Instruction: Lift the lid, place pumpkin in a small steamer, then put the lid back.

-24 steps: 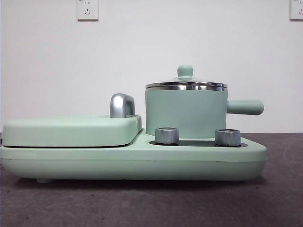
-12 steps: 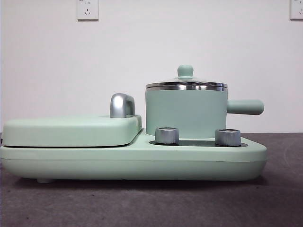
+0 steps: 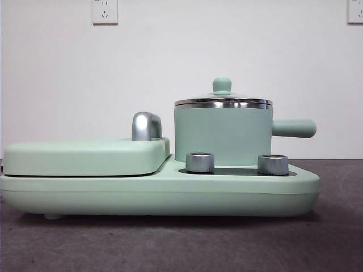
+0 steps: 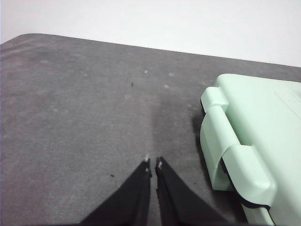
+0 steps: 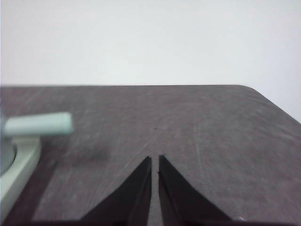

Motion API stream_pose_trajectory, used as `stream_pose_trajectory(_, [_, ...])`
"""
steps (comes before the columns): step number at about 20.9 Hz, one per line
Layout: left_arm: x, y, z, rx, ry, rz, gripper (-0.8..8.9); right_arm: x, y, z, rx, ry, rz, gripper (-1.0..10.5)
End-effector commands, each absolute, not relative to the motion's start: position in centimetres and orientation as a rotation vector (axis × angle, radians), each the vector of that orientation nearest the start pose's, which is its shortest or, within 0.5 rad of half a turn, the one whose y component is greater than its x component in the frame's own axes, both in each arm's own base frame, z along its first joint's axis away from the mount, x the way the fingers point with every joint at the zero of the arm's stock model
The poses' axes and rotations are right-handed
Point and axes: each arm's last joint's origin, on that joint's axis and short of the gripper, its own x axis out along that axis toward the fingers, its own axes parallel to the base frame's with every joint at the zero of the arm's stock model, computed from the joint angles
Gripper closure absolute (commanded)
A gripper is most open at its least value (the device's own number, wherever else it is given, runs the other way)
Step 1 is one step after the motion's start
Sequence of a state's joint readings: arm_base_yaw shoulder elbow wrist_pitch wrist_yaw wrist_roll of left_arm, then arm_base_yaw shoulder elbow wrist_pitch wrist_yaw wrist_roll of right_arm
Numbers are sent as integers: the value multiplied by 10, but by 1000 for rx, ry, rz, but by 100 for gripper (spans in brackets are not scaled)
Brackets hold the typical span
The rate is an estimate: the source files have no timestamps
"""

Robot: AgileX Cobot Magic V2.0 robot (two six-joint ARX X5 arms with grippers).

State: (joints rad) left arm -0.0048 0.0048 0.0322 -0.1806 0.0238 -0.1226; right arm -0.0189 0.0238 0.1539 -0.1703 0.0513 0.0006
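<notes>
The small steamer (image 3: 222, 135) is a mint-green pot that stands on the right half of a mint-green cooker base (image 3: 159, 192). Its stubby side handle (image 3: 293, 128) points right and also shows in the right wrist view (image 5: 38, 124). The lid (image 3: 222, 97) with its mint-green knob sits on the pot. The pumpkin is out of view. My left gripper (image 4: 153, 164) is shut and empty over bare table beside the cooker's end. My right gripper (image 5: 155, 160) is shut and empty over bare table, apart from the handle. Neither gripper shows in the front view.
A wide flat mint-green cover (image 3: 85, 156) with a chrome handle (image 3: 146, 126) lies on the base's left half; its end shows in the left wrist view (image 4: 249, 141). Two steel dials (image 3: 199, 162) stand before the pot. The table is dark grey.
</notes>
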Motion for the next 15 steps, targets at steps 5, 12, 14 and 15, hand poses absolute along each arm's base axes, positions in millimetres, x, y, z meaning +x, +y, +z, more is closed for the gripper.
stream_pose_trajectory(5, [96, -1, 150, -115, 178, -16, 789, 93, -2, 176, -85, 95, -29, 925])
stream_pose_trajectory(12, [96, -1, 150, -115, 178, -16, 789, 97, -2, 151, -86, 163, -30, 925])
stream_pose_trajectory(14, [96, -1, 150, -115, 178, -16, 789, 96, -2, 150, -86, 170, -30, 926])
stream_pose_trajectory(15, [96, -1, 150, -115, 178, -16, 789, 96, -2, 151, -86, 165, -30, 926])
